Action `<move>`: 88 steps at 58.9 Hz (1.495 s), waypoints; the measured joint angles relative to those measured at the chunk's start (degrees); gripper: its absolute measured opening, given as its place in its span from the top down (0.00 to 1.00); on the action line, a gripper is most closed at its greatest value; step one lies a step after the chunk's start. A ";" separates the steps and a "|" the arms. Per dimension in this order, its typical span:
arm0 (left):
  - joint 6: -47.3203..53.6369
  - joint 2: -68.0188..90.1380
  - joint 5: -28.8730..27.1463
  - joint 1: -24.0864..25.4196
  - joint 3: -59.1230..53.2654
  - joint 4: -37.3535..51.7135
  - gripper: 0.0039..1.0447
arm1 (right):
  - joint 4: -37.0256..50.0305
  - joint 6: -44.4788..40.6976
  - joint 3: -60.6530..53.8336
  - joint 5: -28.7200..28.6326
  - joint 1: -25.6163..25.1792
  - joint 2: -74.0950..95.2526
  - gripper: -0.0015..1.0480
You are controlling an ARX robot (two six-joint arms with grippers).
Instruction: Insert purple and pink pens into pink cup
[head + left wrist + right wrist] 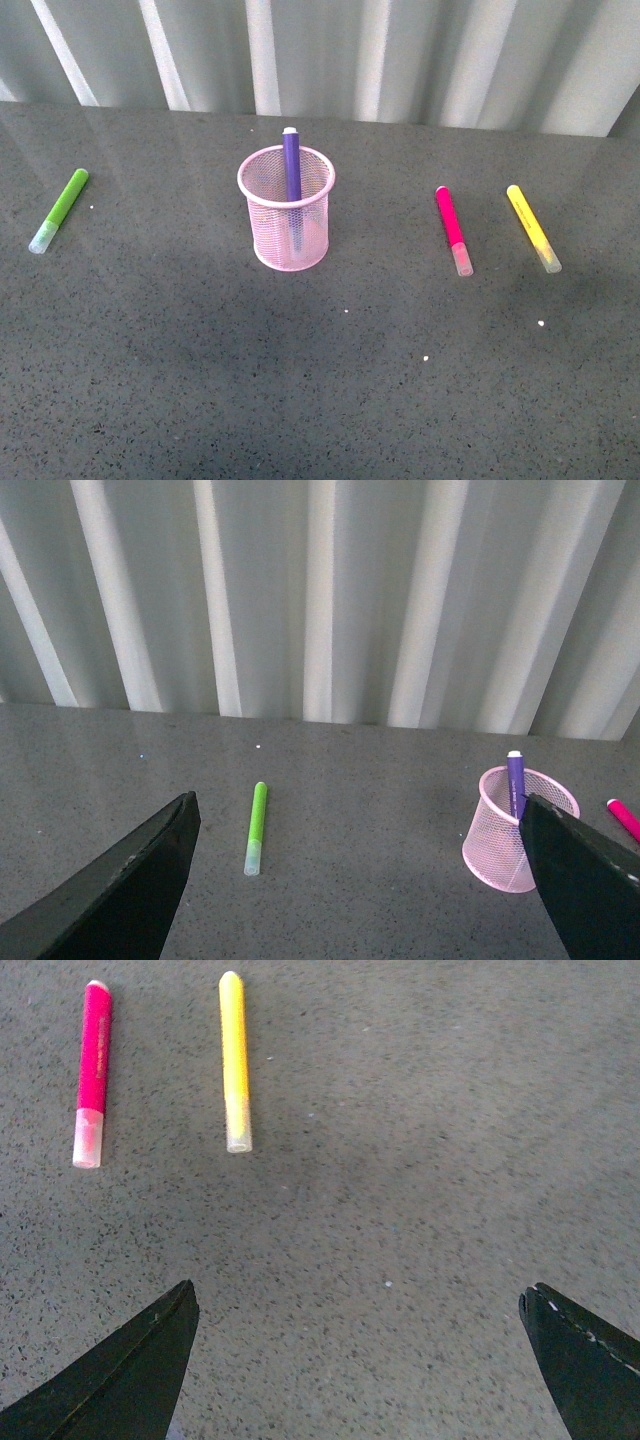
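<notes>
Purple pen stands in the pink cup, so the pink pen, lying right of it near the yellow pen, comes next: left gripper and right gripper both gape wide, apparently empty, and the right must close on pink alone.

My left gripper: jaws spread wide, the two dark fingers tapering to points and well apart. Its wrist is held fairly level, aimed toward my 12 o'clock. My right gripper: jaws likewise spread wide, fingers well apart, wrist pitched steeply downward. Both my arms sit outside the front view.
</notes>
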 joint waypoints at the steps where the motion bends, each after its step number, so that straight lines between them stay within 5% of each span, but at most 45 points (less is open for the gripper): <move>1: 0.00 0.00 0.00 0.00 0.00 0.00 0.06 | 0.00 0.00 0.46 -0.09 0.35 0.79 0.07; 19: 0.00 0.00 -0.02 0.00 0.00 0.00 0.06 | 3.61 1.57 16.04 0.15 8.48 23.34 0.07; 88: 0.00 0.00 -0.02 0.00 0.00 0.00 0.06 | -1.46 6.71 51.80 0.48 15.32 55.67 0.07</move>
